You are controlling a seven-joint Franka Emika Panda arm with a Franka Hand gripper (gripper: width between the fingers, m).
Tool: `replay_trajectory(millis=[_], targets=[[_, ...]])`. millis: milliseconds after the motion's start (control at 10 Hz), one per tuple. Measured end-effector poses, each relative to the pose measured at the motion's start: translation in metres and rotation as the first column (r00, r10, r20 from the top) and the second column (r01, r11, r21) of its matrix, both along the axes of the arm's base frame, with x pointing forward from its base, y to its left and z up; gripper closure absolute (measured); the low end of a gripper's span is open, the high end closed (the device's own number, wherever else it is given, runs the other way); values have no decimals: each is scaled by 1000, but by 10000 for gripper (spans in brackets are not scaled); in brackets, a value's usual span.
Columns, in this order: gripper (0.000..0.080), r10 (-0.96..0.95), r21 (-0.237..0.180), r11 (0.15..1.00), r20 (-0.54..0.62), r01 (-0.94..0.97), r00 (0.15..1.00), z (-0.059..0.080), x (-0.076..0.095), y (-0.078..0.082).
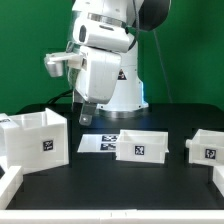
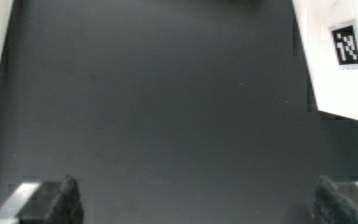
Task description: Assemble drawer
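Note:
The large hollow white casing (image 1: pixel 36 140) stands at the exterior view's left with its tag facing front. A low white tray box (image 1: pixel 145 146) stands in the middle, and a second tray box (image 1: pixel 207 148) stands at the right. My gripper (image 1: pixel 88 114) hangs in the air behind the gap between casing and middle tray, touching nothing. In the wrist view my gripper (image 2: pixel 197 204) is open and empty, with the dark fingertips (image 2: pixel 48 200) wide apart over bare black table. A white tagged part (image 2: pixel 345 70) shows at one edge; which part it is I cannot tell.
The marker board (image 1: pixel 100 142) lies flat on the black table between casing and middle tray. White bars lie at the front left (image 1: pixel 10 186) and front right (image 1: pixel 216 182). The robot's white base (image 1: pixel 122 85) stands behind the middle.

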State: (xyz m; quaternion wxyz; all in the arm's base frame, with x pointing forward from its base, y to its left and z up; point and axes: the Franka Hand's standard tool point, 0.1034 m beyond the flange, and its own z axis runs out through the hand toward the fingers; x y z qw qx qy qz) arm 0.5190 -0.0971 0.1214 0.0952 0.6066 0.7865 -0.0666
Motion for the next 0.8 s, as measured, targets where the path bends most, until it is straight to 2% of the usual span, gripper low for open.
replay_trajectory(millis=[200, 300, 500, 800], targets=[[150, 20, -3, 1000, -4, -20, 1000, -1, -2, -2], [150, 116, -11, 993, -28, -116, 993, -6, -13, -13], [150, 182, -2, 983, -86, -183, 979, -17, -37, -34], [150, 148, 2, 989, -123, -149, 981, -25, -50, -44]])
